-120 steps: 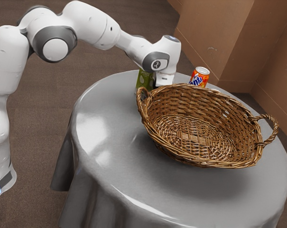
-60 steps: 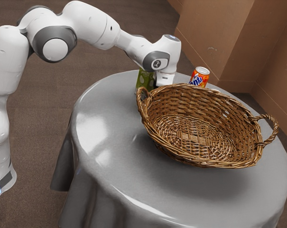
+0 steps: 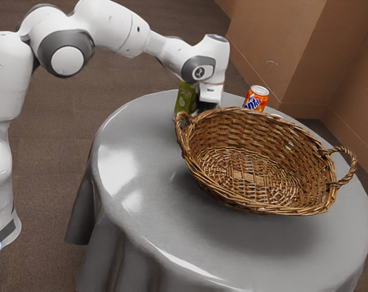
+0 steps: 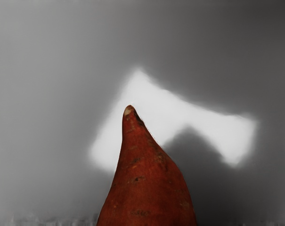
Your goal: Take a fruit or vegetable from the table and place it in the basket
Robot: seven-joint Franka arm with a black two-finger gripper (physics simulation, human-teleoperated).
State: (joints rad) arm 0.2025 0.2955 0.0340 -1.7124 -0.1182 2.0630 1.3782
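Sweet potato [image 4: 144, 186], tapered, red-skinned, at the jaws, upper centre of the exterior frame; cannot tell whether they grip it or stand open. Likely stiff, fairly heavy, hardly fragile, perhaps slick: best held across the thick middle, off the narrow tip. Green carton [image 3: 184, 99] and basket [image 3: 241, 126] rim crowd close, orange can [image 3: 255, 99] apart to the right, tabletop [image 3: 132, 118] edge behind; clearest way likely straight up.

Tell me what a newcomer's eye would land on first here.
Probably the big wicker basket, empty on the grey-covered table. Next, in the wrist view, the reddish, tapering vegetable close by the gripper. Then the bright orange can, just beyond the basket's far rim in the exterior view.
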